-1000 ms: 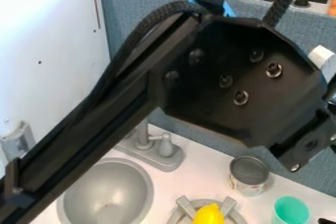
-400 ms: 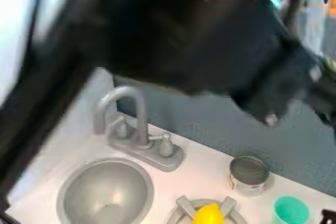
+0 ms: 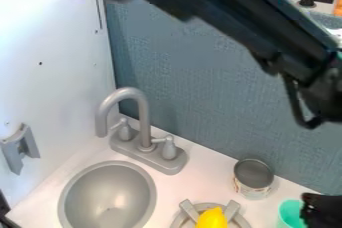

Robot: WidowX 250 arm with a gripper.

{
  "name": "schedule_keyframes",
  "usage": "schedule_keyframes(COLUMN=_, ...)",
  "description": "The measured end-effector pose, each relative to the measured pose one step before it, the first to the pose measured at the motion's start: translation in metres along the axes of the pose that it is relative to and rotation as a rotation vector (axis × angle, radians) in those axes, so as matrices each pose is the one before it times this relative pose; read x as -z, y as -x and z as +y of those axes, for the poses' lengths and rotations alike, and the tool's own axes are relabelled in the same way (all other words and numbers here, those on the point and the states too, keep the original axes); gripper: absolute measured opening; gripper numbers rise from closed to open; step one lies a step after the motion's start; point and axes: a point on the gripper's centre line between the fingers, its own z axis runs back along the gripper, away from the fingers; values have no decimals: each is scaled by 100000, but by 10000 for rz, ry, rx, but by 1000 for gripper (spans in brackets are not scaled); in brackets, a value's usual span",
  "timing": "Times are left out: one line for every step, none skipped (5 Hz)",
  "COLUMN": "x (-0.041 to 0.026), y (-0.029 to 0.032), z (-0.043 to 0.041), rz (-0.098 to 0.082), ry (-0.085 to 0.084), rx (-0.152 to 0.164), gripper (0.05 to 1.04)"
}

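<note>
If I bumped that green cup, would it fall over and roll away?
It might. The green cup stands upright and looks like thin plastic, so it's probably light and easy to tip. Its side is round, so on its side it could roll across the flat white counter.

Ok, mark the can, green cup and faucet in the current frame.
Can (image 3: 253, 178): camera view, its round grey top.
Green cup (image 3: 290, 215): camera view, the uncovered left part.
Faucet (image 3: 144, 124): camera view, the upright pipe above the base.
</note>
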Motion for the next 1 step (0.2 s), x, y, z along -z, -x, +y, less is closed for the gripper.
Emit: schedule_keyframes(x=107, y=3316, z=2086, rz=210, ry=-1121, rx=-277, gripper=1001)
